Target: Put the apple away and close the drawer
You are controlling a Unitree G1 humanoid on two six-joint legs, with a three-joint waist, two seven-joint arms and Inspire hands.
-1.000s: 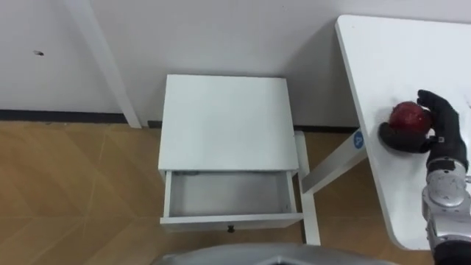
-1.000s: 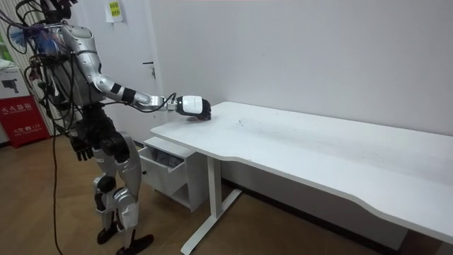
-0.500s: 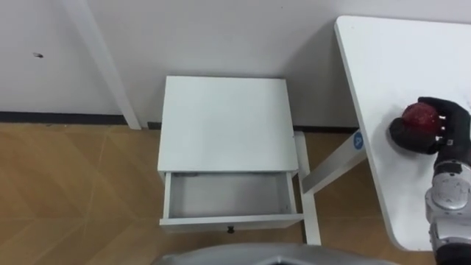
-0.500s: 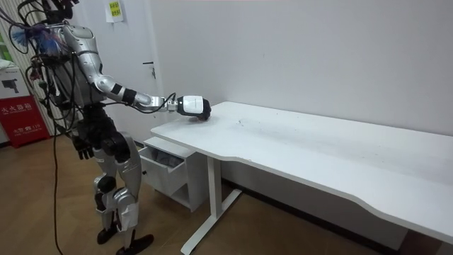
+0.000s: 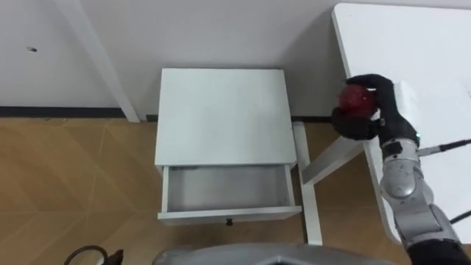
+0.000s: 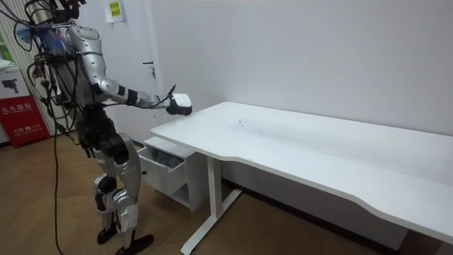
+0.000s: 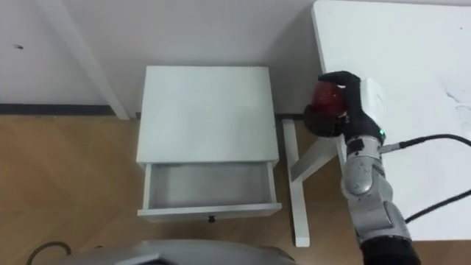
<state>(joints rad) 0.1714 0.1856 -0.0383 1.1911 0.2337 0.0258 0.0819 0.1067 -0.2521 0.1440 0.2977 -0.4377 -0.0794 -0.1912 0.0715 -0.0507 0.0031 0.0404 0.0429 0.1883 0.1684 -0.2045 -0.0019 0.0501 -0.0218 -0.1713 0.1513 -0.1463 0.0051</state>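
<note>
— Where is the apple seen?

— The apple [image 5: 355, 98] is clasped in the right robot hand [image 5: 368, 125], with the fingers curled round it. It is held in the air just beside the edge of the white surface [image 5: 434, 66], on the side toward the small white cabinet [image 5: 224, 114].

— And how is the drawer found?

— The drawer [image 5: 227, 193] is pulled open below the cabinet top, well apart from the apple. In the room view the robot is seen standing before the cabinet, with its right arm stretched out by the corner of the surface.
</note>
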